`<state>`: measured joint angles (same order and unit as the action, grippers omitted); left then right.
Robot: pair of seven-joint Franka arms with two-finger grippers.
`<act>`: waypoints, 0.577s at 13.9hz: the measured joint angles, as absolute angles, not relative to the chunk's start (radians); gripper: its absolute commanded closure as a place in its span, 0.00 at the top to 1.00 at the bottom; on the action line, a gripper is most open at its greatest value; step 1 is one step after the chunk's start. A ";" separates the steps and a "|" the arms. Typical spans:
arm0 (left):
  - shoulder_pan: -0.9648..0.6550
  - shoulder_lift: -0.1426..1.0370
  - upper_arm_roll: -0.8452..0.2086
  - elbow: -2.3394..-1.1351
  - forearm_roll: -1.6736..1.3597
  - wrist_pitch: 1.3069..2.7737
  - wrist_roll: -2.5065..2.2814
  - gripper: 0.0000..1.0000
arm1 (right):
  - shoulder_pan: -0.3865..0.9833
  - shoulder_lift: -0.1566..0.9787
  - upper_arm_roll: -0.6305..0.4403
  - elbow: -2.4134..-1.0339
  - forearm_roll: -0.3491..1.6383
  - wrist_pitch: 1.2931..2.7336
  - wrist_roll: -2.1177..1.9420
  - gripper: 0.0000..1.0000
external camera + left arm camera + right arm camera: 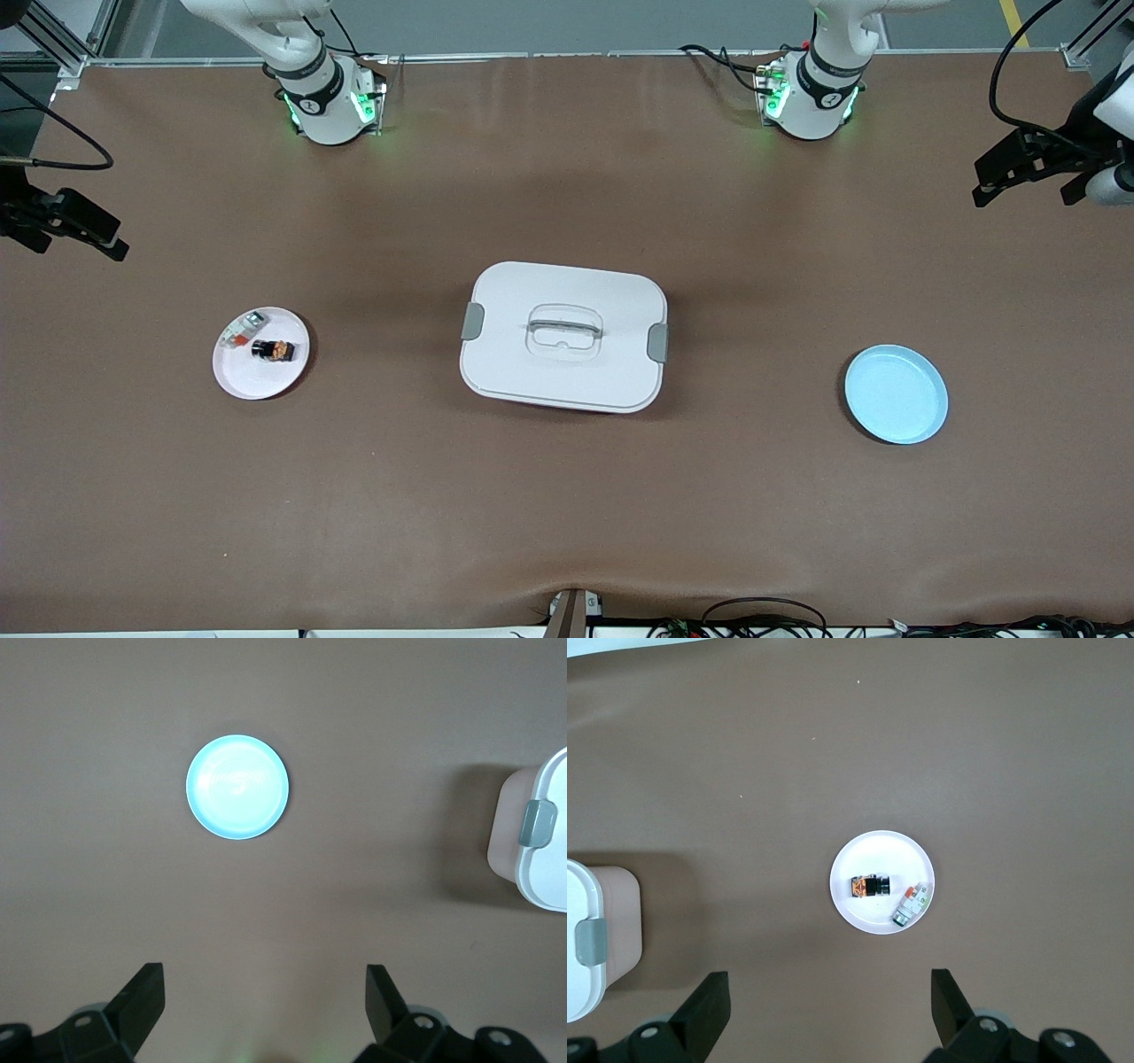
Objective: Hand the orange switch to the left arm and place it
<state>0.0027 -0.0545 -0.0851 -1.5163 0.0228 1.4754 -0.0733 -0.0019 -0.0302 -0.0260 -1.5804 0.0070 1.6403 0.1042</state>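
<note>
The orange switch [272, 350], tiny and black with an orange part, lies on a white plate [239, 385] toward the right arm's end of the table. It also shows in the right wrist view [869, 887]. The white lidded box [532, 292] with grey latches stands mid-table between the plates. A light blue plate [895, 394] lies toward the left arm's end. My right gripper [831, 1005] is open and empty, high over bare table beside the white plate [859, 912]. My left gripper [266, 1001] is open and empty, high over bare table beside the blue plate [237, 787]. Both hands show in the front view.
A small white piece with a red-orange patch [241, 330] lies on the white plate beside the switch. My black grippers hang at both table ends [62, 221] [1036, 159]. The arm bases [323, 97] [815, 89] stand at the table's edge farthest from the front camera.
</note>
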 measured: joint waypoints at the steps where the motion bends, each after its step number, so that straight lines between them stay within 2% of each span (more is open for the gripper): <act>1: 0.003 -0.054 -0.085 -1.516 0.023 1.474 -0.073 1.00 | -0.002 -0.030 -0.026 -1.580 0.007 1.640 0.104 1.00; 8: 0.004 -0.052 -0.085 -1.516 0.023 1.470 -0.074 1.00 | -0.002 -0.030 -0.026 -1.580 0.007 1.640 0.104 1.00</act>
